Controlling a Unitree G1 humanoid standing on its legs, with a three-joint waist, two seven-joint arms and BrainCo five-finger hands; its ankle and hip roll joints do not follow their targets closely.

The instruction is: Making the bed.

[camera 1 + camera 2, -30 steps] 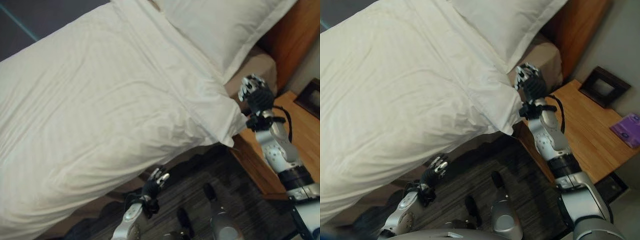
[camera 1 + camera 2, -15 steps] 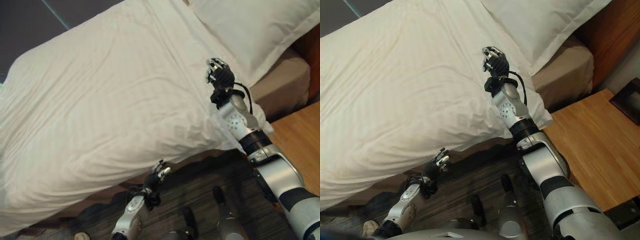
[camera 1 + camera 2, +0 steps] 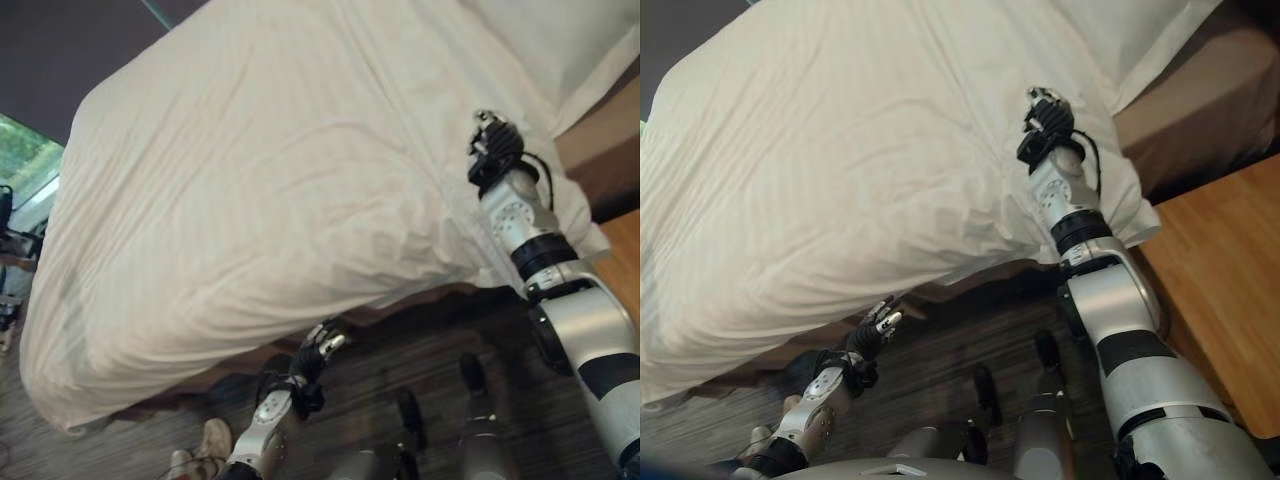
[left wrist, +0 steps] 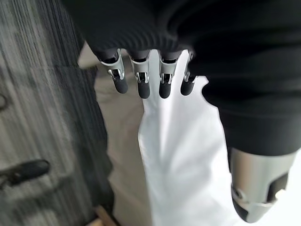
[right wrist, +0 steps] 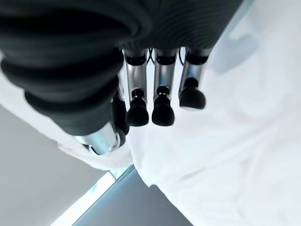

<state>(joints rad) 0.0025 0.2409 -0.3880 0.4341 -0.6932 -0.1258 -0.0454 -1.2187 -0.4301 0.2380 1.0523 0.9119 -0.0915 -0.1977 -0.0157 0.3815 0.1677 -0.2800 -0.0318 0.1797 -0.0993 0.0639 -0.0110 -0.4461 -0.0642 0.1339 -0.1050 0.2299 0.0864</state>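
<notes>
Right hand (image 3: 1048, 122), fingers relaxed and empty, hovers above the white duvet (image 3: 260, 190) near the bed's side edge. Left hand (image 3: 316, 352) hangs open below that edge.

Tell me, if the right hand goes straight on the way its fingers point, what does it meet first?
Most likely the white duvet. The right hand hangs above it near the bed's side edge, fingers relaxed and aimed across the cover; how far above is unclear.

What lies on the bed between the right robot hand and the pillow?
Only bare white duvet lies between the right robot hand and the pillow, as the right eye view shows.
</notes>
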